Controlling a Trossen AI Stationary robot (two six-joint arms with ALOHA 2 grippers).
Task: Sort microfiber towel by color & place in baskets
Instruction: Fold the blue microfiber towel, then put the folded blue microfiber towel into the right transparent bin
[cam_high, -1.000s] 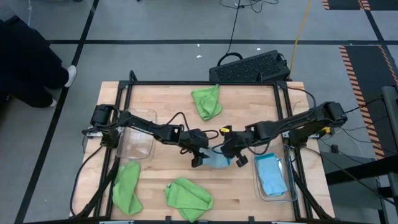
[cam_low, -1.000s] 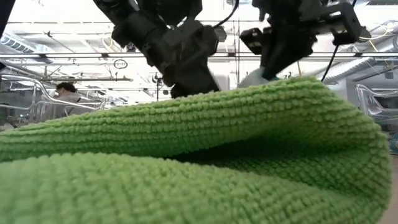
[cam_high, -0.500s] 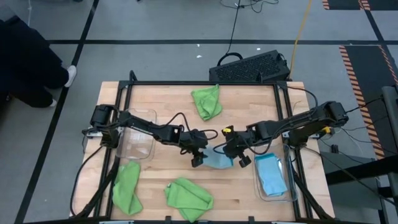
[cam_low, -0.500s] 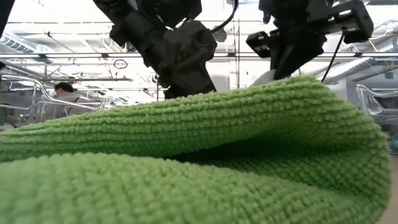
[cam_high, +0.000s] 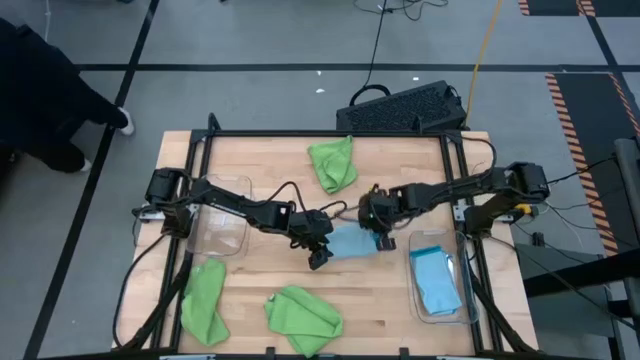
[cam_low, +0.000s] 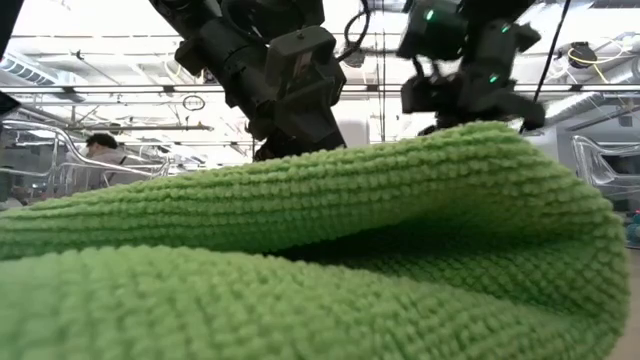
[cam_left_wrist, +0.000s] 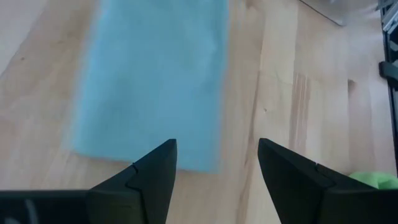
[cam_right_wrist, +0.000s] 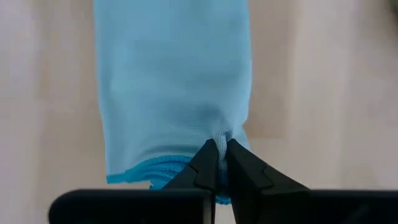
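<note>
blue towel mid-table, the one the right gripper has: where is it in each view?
High: blue towel at table centre, between both grippers.
Low: not visible; a green towel fills the foreground.
Left wrist: flat on the wood ahead of the open left gripper, at.
Right wrist: pinched at its edge by the right gripper, at.
Shared landmark: the wooden table.

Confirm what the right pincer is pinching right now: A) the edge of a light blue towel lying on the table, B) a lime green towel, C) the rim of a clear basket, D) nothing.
A: in the right wrist view the right pincer is shut on the bunched edge of the light blue towel, which lies stretched out on the wooden table.
</note>
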